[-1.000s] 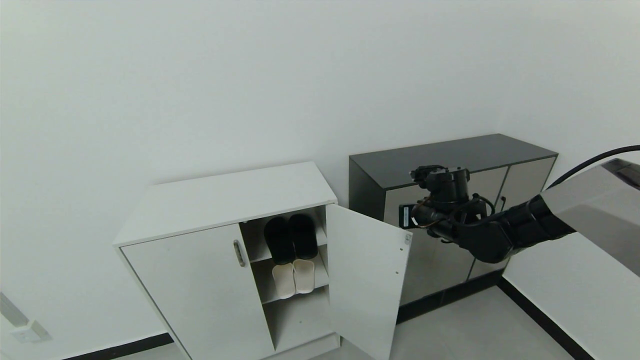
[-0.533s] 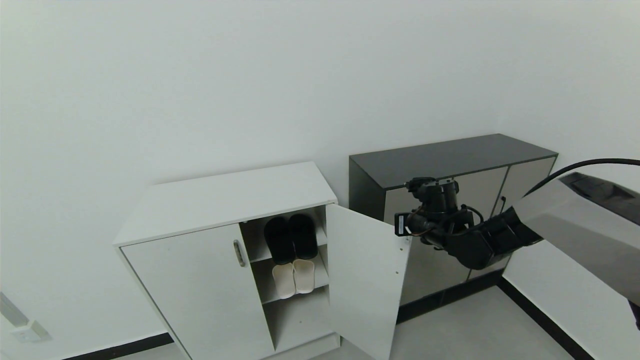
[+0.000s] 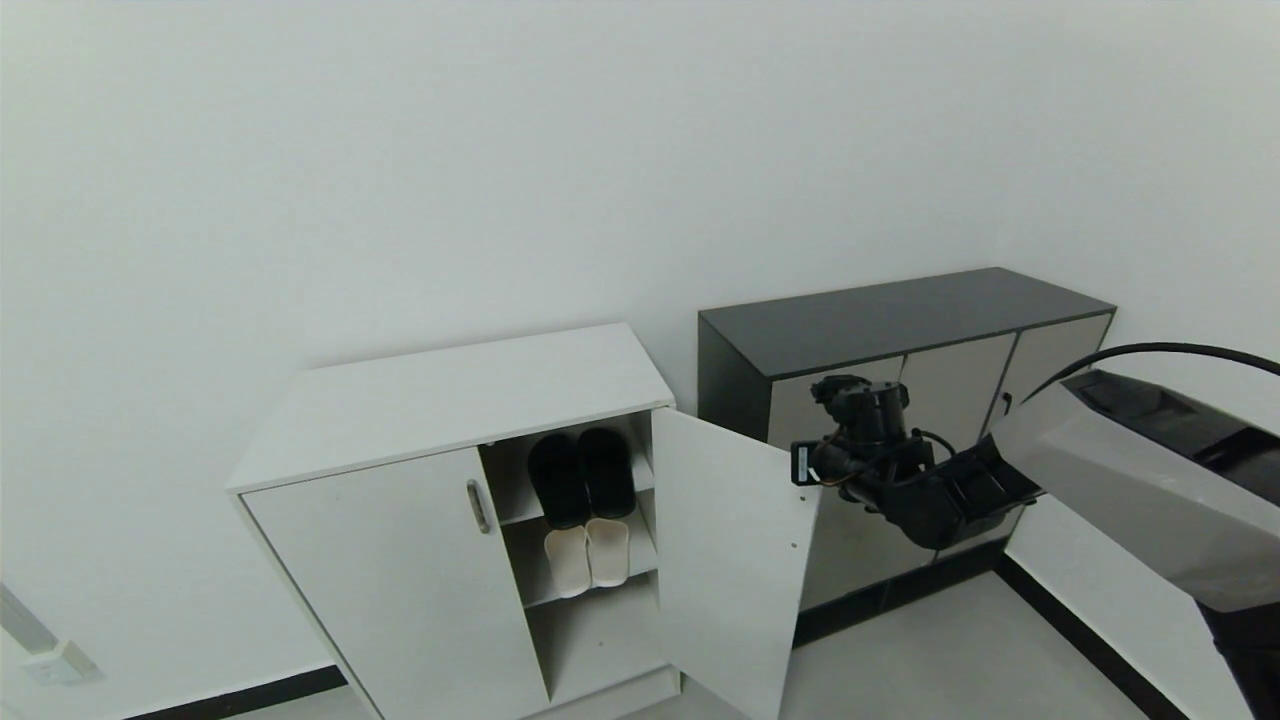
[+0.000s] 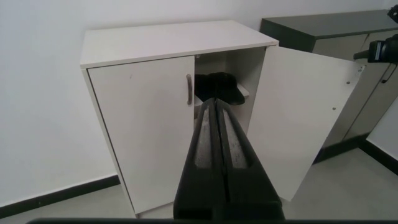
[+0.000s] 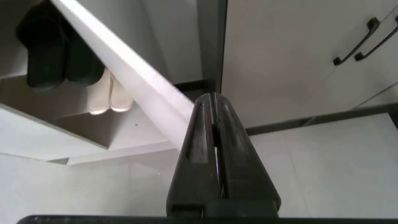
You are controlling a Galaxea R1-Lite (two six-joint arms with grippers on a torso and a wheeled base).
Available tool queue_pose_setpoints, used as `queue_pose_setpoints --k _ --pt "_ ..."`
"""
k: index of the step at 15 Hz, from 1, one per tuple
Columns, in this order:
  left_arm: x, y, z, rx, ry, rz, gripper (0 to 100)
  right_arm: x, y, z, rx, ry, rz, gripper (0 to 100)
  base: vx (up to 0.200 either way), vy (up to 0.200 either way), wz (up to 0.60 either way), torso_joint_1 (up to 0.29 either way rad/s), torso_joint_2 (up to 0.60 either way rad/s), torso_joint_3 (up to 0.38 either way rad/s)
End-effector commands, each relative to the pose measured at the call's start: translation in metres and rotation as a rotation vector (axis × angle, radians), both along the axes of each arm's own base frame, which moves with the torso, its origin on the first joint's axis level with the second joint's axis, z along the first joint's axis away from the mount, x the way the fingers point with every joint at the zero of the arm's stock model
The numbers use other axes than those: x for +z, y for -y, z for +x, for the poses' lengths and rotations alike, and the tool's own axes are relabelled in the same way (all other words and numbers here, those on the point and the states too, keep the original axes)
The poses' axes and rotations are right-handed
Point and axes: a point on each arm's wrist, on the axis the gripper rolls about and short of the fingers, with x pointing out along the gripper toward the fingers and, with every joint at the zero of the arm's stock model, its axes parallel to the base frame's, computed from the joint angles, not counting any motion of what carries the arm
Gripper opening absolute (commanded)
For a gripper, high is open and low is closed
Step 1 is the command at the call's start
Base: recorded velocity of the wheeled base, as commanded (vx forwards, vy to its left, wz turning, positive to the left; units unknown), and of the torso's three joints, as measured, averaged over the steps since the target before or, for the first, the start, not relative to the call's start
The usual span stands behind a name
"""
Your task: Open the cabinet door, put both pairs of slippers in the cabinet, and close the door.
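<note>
Cabinet: The white cabinet (image 3: 450, 395) stood against the wall. A dark grey cabinet (image 3: 900, 315) stood just beside it, on the robot's right.
Left door: The left door (image 3: 400, 590) was closed flat, with a slim metal handle (image 3: 479, 506) upright near its inner edge.
Right door: The right door (image 3: 730, 560) stood swung wide open on its hinges, its inner face turned towards the head camera and the shelves behind it exposed.
Black slippers: The black slippers (image 3: 582, 478) lay side by side on the upper shelf inside the open half.
White slippers: The white slippers (image 3: 588, 555) lay side by side on the shelf below, directly under the black pair. Both pairs were inside the cabinet.
Right claw: The right claw (image 3: 803, 463) was at the upper free corner of the open door, its arm coming in from the right in front of the dark grey cabinet. Its fingers were pressed together with nothing between them. Whether the tips touched the door's edge could not be told.
Left claw: The left claw (image 4: 212, 102) was held well apart from the cabinet, pointing at its front near the handle. Its fingers were pressed together and held nothing.
Floor: The pale floor (image 3: 950, 660) ran under both cabinets, with a black skirting strip along the wall.
</note>
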Motion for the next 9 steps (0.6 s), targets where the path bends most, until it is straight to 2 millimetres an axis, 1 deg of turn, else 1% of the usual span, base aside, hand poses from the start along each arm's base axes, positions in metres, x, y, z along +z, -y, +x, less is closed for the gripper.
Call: queue_pose_setpoints --k 1,4,6,9 --pt "0.0000 0.0000 0.0000 0.001 0.000 -0.001 0 -0.0084 0.0004 0.0031 -0.003 -0.001 -0.003 0 0.000 0.000 0.00 0.000 0.00 0.000" --pt "0.0000 0.0000 0.0000 0.001 0.000 -0.001 0 -0.0147 0.0000 0.0076 -0.006 -0.001 -0.003 0 0.000 0.000 0.00 0.000 0.00 0.000" --pt "0.0000 0.0000 0.0000 0.001 0.000 -0.001 0 -0.0145 -0.0003 0.0083 -0.006 0.000 -0.003 0 0.000 0.000 0.00 0.000 0.00 0.000" --pt "0.0000 0.0000 0.0000 0.001 0.000 -0.001 0 -0.0098 -0.0031 0.0019 0.005 -0.006 -0.005 0 0.000 0.000 0.00 0.000 0.00 0.000"
